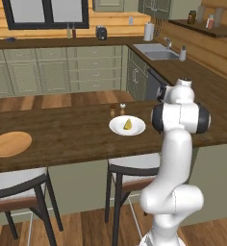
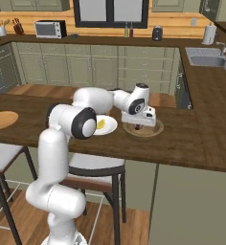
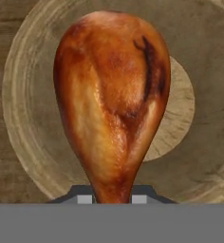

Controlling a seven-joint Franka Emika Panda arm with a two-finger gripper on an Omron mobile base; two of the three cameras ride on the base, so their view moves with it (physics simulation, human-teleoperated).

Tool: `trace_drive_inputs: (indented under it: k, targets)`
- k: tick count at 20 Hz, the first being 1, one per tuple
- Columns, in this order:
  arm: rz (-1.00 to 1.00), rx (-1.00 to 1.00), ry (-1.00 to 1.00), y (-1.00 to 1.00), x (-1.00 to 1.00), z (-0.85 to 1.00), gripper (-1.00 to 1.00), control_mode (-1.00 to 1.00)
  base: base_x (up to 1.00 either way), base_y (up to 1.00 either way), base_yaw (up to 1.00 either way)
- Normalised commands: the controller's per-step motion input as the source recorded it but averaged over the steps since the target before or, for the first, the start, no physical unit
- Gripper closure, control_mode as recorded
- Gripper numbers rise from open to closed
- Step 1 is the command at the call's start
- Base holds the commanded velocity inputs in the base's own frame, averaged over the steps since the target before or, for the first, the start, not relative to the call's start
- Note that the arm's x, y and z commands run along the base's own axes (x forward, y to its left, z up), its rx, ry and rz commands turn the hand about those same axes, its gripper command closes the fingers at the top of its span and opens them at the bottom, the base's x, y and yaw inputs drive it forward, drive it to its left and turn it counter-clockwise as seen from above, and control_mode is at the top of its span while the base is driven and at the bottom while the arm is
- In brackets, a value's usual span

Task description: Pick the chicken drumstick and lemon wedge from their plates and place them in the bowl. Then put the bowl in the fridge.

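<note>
My gripper (image 3: 112,198) is shut on the thin end of the reddish-brown chicken drumstick (image 3: 114,99), which hangs straight above the deep wooden bowl (image 3: 19,95). In the right base view the gripper (image 2: 138,125) hovers just over the bowl (image 2: 155,130) on the dark counter, with the drumstick (image 2: 138,127) barely visible under the hand. The yellow lemon wedge (image 1: 128,124) lies on the white plate (image 1: 116,128), which stands just left of the bowl (image 2: 111,128). The tan wooden plate (image 1: 9,143) lies bare at the counter's far left (image 2: 2,119). The fridge is out of view.
Two small shakers (image 1: 117,110) stand behind the white plate. Stools (image 1: 132,166) are tucked under the counter's near edge. A sink (image 1: 156,52) is set in the back right counter, and a microwave (image 2: 50,28) stands at the far wall.
</note>
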Motion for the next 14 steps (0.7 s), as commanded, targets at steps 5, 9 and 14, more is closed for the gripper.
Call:
trace_drive_inputs:
  k: [5,9,14]
  targets:
    - [0.0,0.0,0.0,0.0,0.0,-0.41,1.0,-1.0,0.0,0.0,0.0]
    - [0.0,0.0,0.0,0.0,0.0,-0.24,1.0,-1.0,0.0,0.0,0.0]
    - [0.0,0.0,0.0,0.0,0.02,0.0,1.0,-1.0,0.0,0.0,0.0]
